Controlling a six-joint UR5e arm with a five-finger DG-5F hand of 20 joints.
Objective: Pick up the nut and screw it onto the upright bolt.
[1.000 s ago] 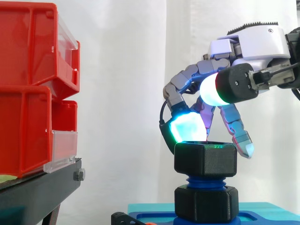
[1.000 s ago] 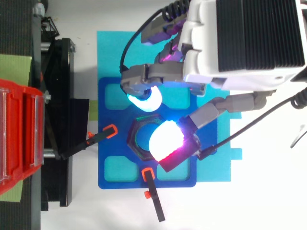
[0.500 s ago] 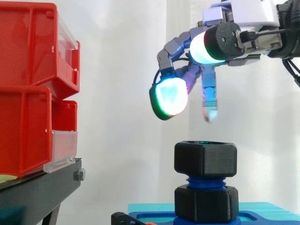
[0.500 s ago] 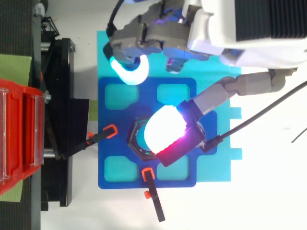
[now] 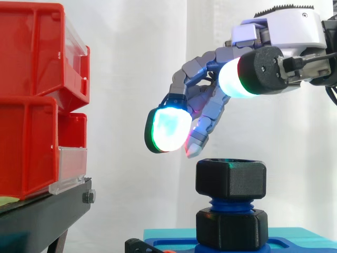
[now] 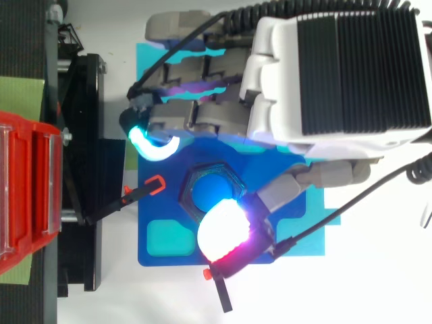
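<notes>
Nut (image 5: 230, 178): sits on top of the bolt (image 5: 230, 204), with bare thread under it.
Hand (image 5: 208, 108): fingers loose and spread, holding nothing, just above the nut and apart from it.
Done: pick and start, it seems.
To do: probably more turns down.
Room: open above the nut; bins (image 5: 31, 105) well apart.

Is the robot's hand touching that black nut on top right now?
Apart. In the side view the hand hangs above the nut, with a thin strip of white curtain between its lowest fingertip and the nut's top edge.
</notes>
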